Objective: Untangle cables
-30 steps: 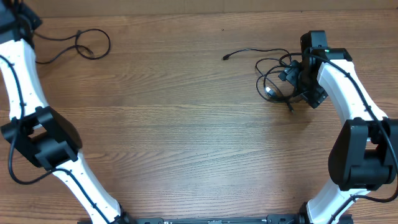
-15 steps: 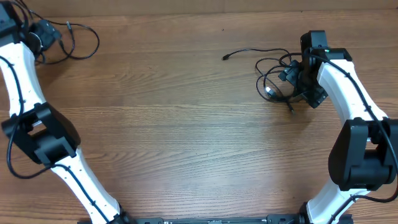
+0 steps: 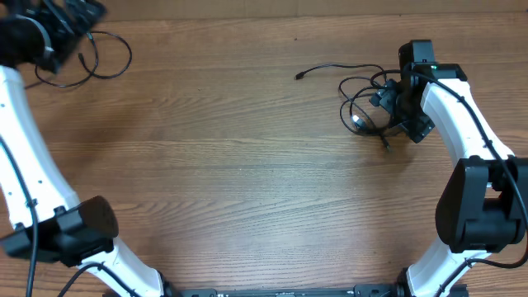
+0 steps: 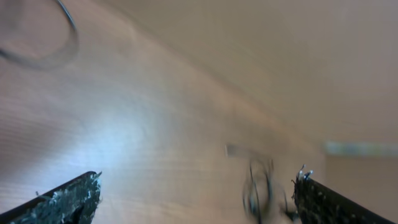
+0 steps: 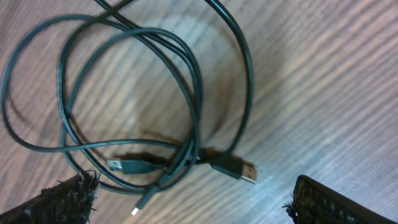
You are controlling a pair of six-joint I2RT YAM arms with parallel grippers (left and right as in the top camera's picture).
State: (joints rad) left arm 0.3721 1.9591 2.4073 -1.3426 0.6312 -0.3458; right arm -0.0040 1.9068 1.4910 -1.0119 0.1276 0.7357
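A tangle of black cables (image 3: 360, 106) lies at the table's far right, with one end (image 3: 299, 76) trailing left. My right gripper (image 3: 384, 102) hovers over it, open. In the right wrist view the loops (image 5: 130, 93) and a silver-tipped plug (image 5: 239, 170) lie between and beyond the spread fingers (image 5: 336, 202) of that gripper (image 5: 194, 186), which hold nothing. A separate cable (image 3: 106, 54) lies as a loose loop at the far left. My left gripper (image 3: 81, 13) is above it, blurred. In the left wrist view it (image 4: 198, 183) is wide open and empty, with the loop (image 4: 43, 37) at the upper left.
The table is bare wood (image 3: 247, 165). Its far edge (image 3: 247, 18) runs close behind both cable heaps. The white arm links (image 3: 25, 165) stand along the left side and the right side (image 3: 470, 132).
My left gripper opened, let go of the single cable and swung up and to the right. The cable stays as a loop on the table. The right arm has not moved.
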